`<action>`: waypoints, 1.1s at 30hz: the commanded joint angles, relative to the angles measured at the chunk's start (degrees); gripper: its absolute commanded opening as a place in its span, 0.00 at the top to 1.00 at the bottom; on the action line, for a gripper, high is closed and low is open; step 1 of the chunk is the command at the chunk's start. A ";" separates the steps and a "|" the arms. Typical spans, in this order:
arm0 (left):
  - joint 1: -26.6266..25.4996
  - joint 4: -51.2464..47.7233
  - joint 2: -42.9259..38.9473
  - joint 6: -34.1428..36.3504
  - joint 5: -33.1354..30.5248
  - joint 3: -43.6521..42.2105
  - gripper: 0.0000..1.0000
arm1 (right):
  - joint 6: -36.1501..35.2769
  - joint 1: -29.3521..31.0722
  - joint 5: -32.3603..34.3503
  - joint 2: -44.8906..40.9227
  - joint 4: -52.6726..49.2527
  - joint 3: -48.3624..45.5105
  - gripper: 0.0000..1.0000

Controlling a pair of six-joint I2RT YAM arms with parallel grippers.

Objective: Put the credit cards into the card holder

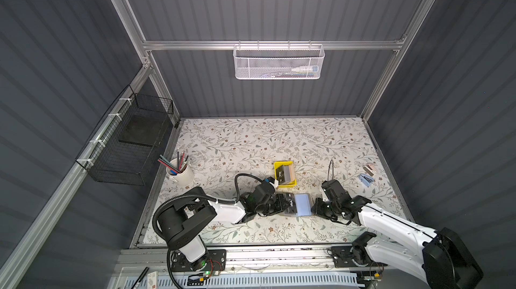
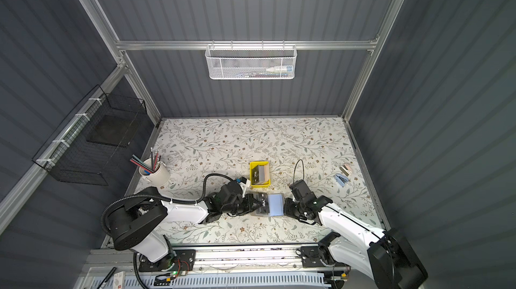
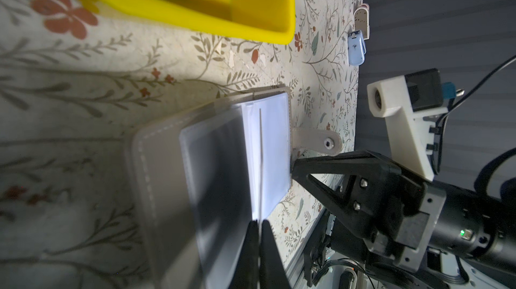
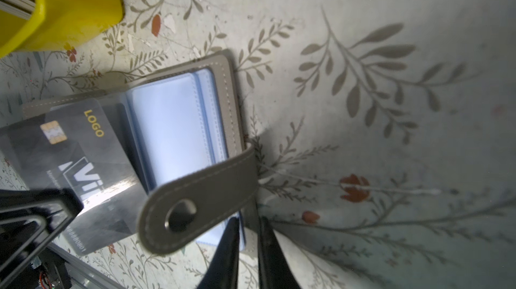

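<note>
The grey card holder (image 1: pixel 303 205) (image 2: pixel 275 204) lies open on the flowered table between both arms, bluish sleeves (image 4: pixel 173 122) up and its snap strap (image 4: pixel 195 206) (image 3: pixel 315 139) sticking out. My left gripper (image 1: pixel 284 203) (image 3: pixel 258 222) is shut on a black VIP credit card (image 1: pixel 291 203) (image 4: pixel 83 167). The card's far end lies over the holder's left sleeve. My right gripper (image 1: pixel 314 208) (image 4: pixel 250 223) is part open at the holder's right cover edge. More credit cards (image 1: pixel 284 174) stand stacked in the yellow tray (image 1: pixel 279 166) just behind.
A white cup of pencils (image 1: pixel 180 174) stands at the left of the table. A small blue clip (image 1: pixel 366 179) and a pink one (image 1: pixel 370 169) lie at the right. A black wire basket (image 1: pixel 131 139) hangs on the left wall and a white mesh basket (image 1: pixel 277 61) on the rear rail.
</note>
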 commanded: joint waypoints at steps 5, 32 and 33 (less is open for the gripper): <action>-0.34 -0.62 1.06 -0.43 1.06 1.33 0.99 | -0.79 0.85 2.07 1.10 -0.34 -0.26 0.85; 2.01 1.47 5.11 -1.06 4.71 1.44 0.99 | -1.04 1.70 3.49 3.08 -1.83 0.37 0.86; 1.99 1.77 5.27 -1.12 4.72 1.47 0.99 | -1.05 1.68 3.58 3.12 -2.00 0.45 0.86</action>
